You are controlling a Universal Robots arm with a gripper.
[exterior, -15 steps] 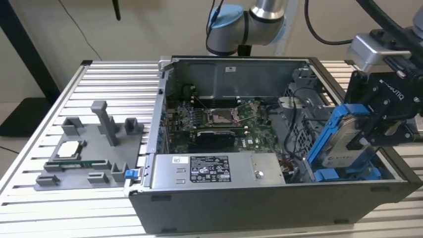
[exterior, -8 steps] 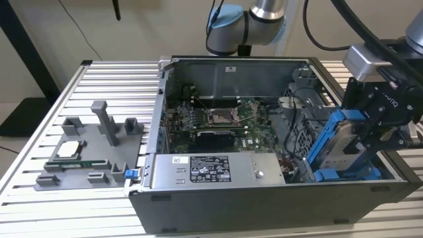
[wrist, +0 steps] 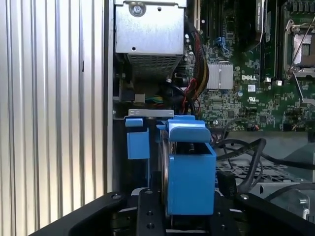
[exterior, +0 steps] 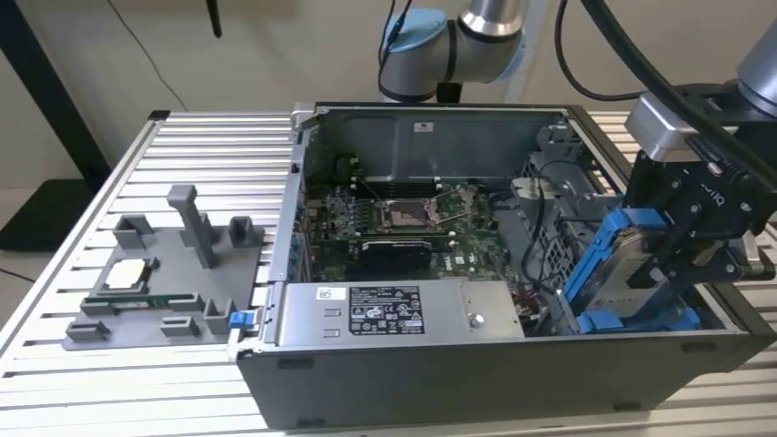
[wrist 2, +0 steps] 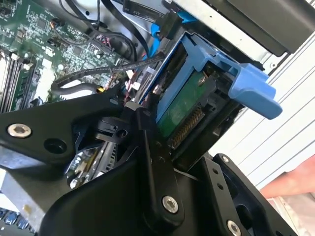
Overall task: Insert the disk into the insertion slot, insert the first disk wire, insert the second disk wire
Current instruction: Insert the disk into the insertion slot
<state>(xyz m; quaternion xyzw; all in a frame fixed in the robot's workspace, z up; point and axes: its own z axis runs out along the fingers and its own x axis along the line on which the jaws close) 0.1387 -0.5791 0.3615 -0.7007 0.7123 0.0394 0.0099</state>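
Note:
My gripper (exterior: 661, 259) is shut on the disk (exterior: 631, 273), a silver drive in a bright blue frame. I hold it on edge and tilted at the open case's corner, at the exterior view's right. It hangs over the insertion slot (exterior: 580, 273), a grey metal bay with blue parts (exterior: 613, 320) at its bottom. In the second wrist view the disk's green circuit board (wrist 2: 184, 105) and blue frame (wrist 2: 216, 64) sit between my black fingers (wrist 2: 150, 147). The first wrist view has the blue frame (wrist: 192, 172) just past the gripper (wrist: 184, 216), beside a blue clip (wrist: 138, 140). Black cables (wrist: 246, 157) lie loose next to the bay.
A grey power supply box (exterior: 401, 314) fills the case's front, with the motherboard (exterior: 401, 218) behind it. The slatted table holds a grey fixture (exterior: 158, 282) with small parts at the exterior view's left. What looks like a person's arm (wrist 2: 295, 184) shows beyond the case.

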